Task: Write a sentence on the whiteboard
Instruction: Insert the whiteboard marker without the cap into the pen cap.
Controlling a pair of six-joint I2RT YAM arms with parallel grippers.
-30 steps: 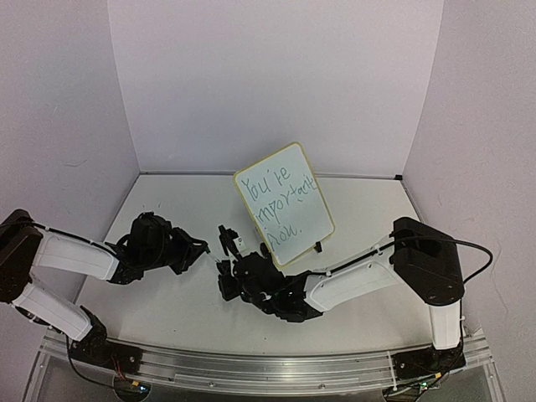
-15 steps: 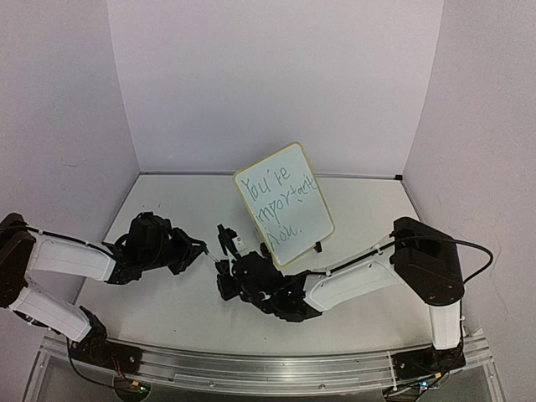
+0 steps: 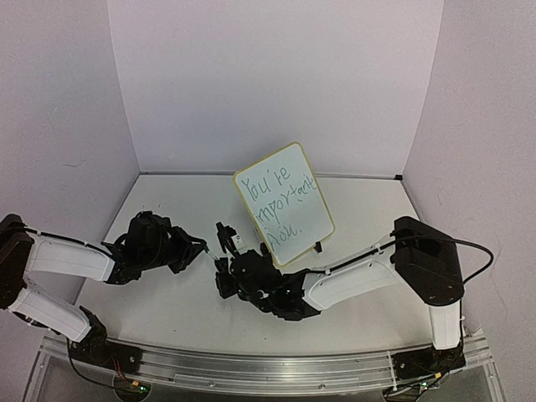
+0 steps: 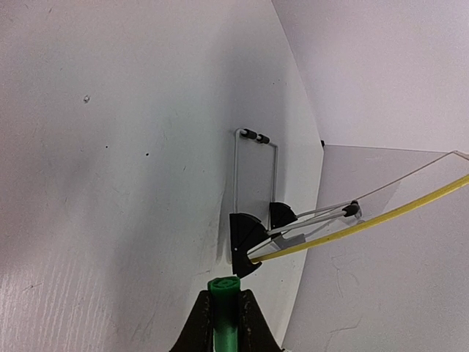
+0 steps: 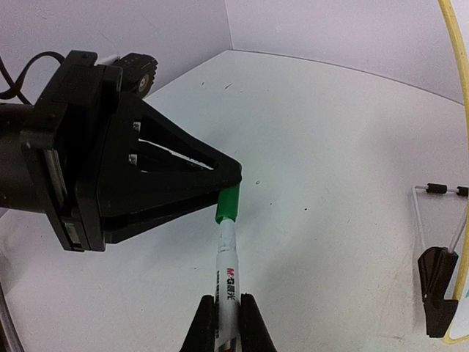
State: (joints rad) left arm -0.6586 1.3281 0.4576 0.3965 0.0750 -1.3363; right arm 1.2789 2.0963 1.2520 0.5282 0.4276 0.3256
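Observation:
The whiteboard (image 3: pixel 297 239) stands tilted on its black feet at the table's middle. The sentence (image 3: pixel 279 204), in green, reads "You're important" plus a short last word, in three lines. In front of the board's left side my two grippers meet tip to tip. My right gripper (image 5: pixel 227 323) is shut on the white body of a marker (image 5: pixel 229 273). My left gripper (image 4: pixel 223 295) is shut on the marker's green cap (image 5: pixel 229 204), which sits over the marker's tip. In the top view the left gripper (image 3: pixel 199 245) and the right gripper (image 3: pixel 223 251) are low over the table.
The board's yellow edge (image 4: pixel 381 218), black feet (image 4: pixel 245 236) and wire stand (image 4: pixel 255 169) show just beyond the left gripper. White walls close the back and both sides. A metal rail (image 3: pixel 268 368) runs along the near edge.

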